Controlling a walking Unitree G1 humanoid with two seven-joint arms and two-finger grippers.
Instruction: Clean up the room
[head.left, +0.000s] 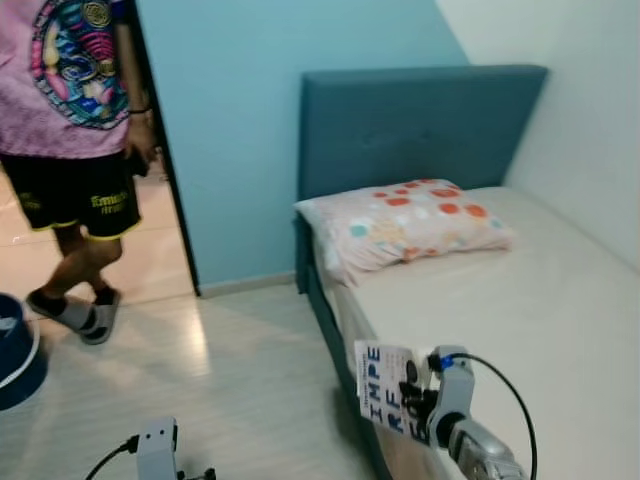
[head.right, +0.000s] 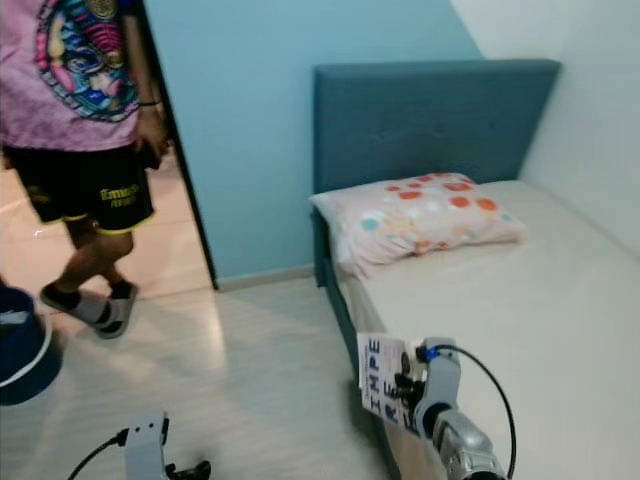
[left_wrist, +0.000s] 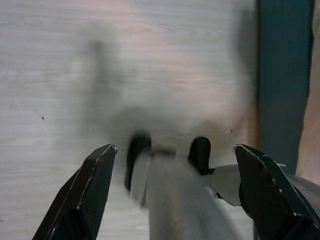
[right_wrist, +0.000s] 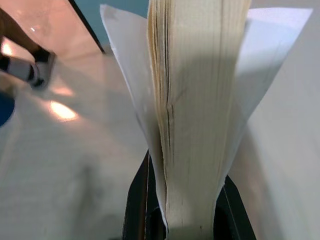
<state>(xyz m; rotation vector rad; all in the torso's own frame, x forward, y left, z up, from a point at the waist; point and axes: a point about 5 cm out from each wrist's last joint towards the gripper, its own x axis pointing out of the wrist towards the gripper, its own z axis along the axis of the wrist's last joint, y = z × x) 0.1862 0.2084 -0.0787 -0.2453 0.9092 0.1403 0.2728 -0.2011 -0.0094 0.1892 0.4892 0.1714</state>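
Your right gripper (right_wrist: 187, 220) is pinching a book (head.left: 390, 402) by its lower end, both black fingers pressed against the covers, pages fanning upward in the wrist view. It hangs right at the bed's (head.left: 540, 310) near side edge, over the teal frame. The cover faces you with large dark letters; you can read "IMPE" and below it "RF", the rest is cut off. Your left gripper (left_wrist: 175, 200) hangs low over the pale wood floor (head.left: 220, 370) with its fingers spread wide, the bed frame just beside it. A patterned pillow (head.left: 405, 225) lies at the head end against the teal headboard (head.left: 420, 125). Open floor runs from the bed's side to the doorway, where a person (head.left: 80, 150) in a pink shirt stands. A dark blue bin (head.left: 18, 350) sits at the floor's left edge.
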